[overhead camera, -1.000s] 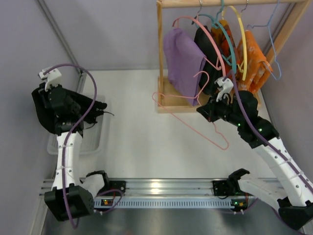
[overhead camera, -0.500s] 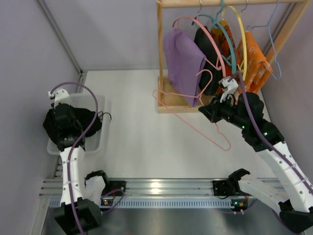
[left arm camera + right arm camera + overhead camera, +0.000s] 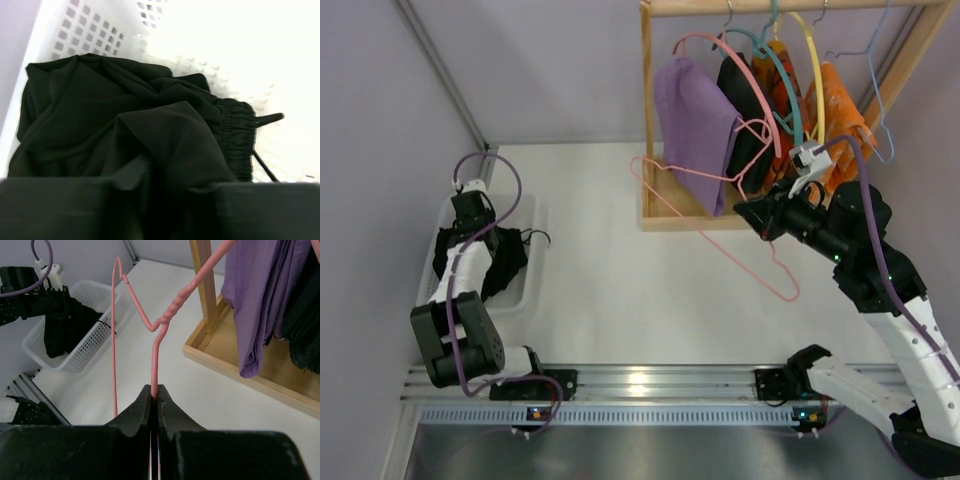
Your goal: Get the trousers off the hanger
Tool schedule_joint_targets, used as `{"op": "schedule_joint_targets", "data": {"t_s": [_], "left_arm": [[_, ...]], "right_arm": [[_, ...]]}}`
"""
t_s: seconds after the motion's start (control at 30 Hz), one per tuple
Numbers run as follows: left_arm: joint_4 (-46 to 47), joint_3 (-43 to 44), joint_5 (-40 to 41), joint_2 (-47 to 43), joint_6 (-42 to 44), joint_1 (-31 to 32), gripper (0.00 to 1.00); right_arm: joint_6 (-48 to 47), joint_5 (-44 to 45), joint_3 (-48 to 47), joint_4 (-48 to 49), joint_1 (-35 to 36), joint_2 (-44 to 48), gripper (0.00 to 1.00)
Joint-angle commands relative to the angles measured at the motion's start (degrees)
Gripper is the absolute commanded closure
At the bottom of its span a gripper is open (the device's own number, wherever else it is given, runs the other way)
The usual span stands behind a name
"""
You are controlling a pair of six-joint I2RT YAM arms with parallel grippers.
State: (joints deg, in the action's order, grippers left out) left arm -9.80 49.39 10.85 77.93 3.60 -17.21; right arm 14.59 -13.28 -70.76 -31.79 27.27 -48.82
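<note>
The black trousers [image 3: 125, 115] lie bunched in the white basket [image 3: 525, 290] at the table's left, off the hanger. My left gripper [image 3: 472, 240] reaches down into them. In the left wrist view its dark fingers [image 3: 60, 210] sit at the bottom edge with black cloth between them, and the gap does not show plainly. My right gripper [image 3: 155, 389] is shut on the wire of the bare pink hanger [image 3: 153, 365]. It holds the hanger above the table in front of the rack [image 3: 670, 205], with its hook end pointing back toward the rack.
The wooden rack stands at the back right. Its rail carries a purple garment [image 3: 695, 125], a black one, orange ones and several coloured hangers. Grey walls close in on the left and right. A metal rail [image 3: 650, 385] runs along the near edge.
My left arm has brought the trousers down from above the table's left edge into the basket. My right arm has lifted the pink hanger a little.
</note>
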Motion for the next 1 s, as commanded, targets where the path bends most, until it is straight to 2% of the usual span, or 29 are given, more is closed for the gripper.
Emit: {"op": "schedule_joint_targets", "data": {"t_s": [0.0, 0.03, 0.07, 0.13, 0.17, 0.2, 0.3, 0.47, 0.63, 0.8, 0.97], "left_arm": [[-1.44, 3.87, -3.91, 0.47, -3.33, -0.10, 0.73], [-3.36, 4.31, -4.26, -0.14, -5.07, -0.10, 0.66], [-4.16, 5.19, -5.57, -1.02, -5.61, -0.10, 0.49], [-6.88, 6.07, -6.98, -5.49, -5.88, -0.10, 0.32], [-7.59, 6.86, -7.94, -7.51, -5.88, -0.02, 0.15], [-8.38, 7.39, -9.34, -11.18, -5.88, -0.10, 0.03], [-10.50, 9.58, -10.58, -18.75, -5.09, -0.19, 0.02], [-14.97, 14.32, -12.96, -25.10, -2.73, -0.10, 0.02], [-16.48, 16.18, -19.01, -29.50, -0.96, -0.10, 0.02], [-16.83, 17.41, -23.77, -30.91, -1.66, -0.10, 0.02], [-17.35, 19.43, -28.24, -29.77, -3.42, -0.19, 0.01]], "right_arm": [[1.41, 0.97, -4.99, -0.37, 0.33, 0.13, 1.00], [1.49, 1.41, -5.43, -0.73, 0.42, -0.13, 1.00], [1.84, 2.72, -5.87, -1.16, 0.33, -0.22, 1.00], [2.28, 4.04, -7.11, -2.13, 0.42, -0.31, 1.00], [2.89, 5.09, -7.46, -2.31, 0.33, -0.31, 1.00], [3.25, 5.97, -8.42, -2.66, 0.42, -0.57, 1.00], [3.25, 10.54, -10.88, -4.67, 0.33, -1.54, 1.00], [-0.51, 17.23, -14.05, -7.22, 0.33, -2.95, 1.00], [-6.14, 6.80, -16.42, -8.46, 0.42, -0.41, 1.00], [-12.03, 6.59, -19.50, -13.55, 0.42, 2.85, 1.00], [-14.06, 18.27, -22.75, -16.46, 0.42, 3.90, 1.00]]}}
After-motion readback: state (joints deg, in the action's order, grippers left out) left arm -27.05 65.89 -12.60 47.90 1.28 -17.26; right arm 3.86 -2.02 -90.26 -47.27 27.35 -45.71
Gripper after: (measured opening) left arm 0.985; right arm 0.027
